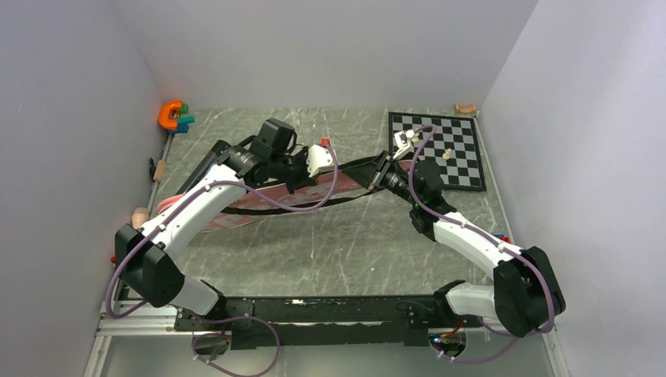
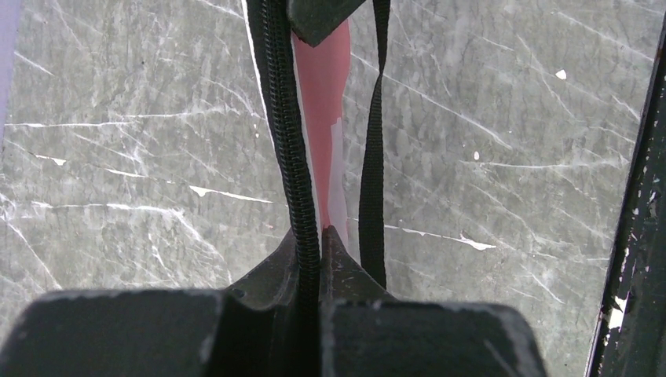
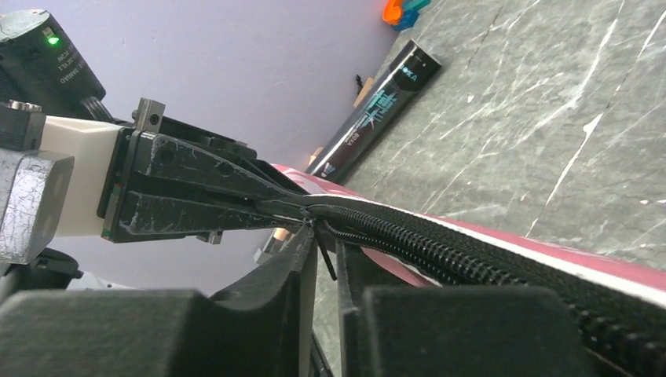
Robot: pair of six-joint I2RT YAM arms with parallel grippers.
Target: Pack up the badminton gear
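The long pink racket bag lies slanted across the table, its right end lifted. My left gripper is shut on the bag's black zipper edge; pink fabric and the black strap run beside it. In the top view my left gripper is close to my right gripper. My right gripper has its jaws a narrow gap apart, with the thin black zipper pull hanging between them. The black tube lies on the table by the left wall.
A black-and-white chessboard with pale pieces sits at the back right, close behind my right arm. The orange and teal toy rests in the back left corner. Walls close in the table on three sides.
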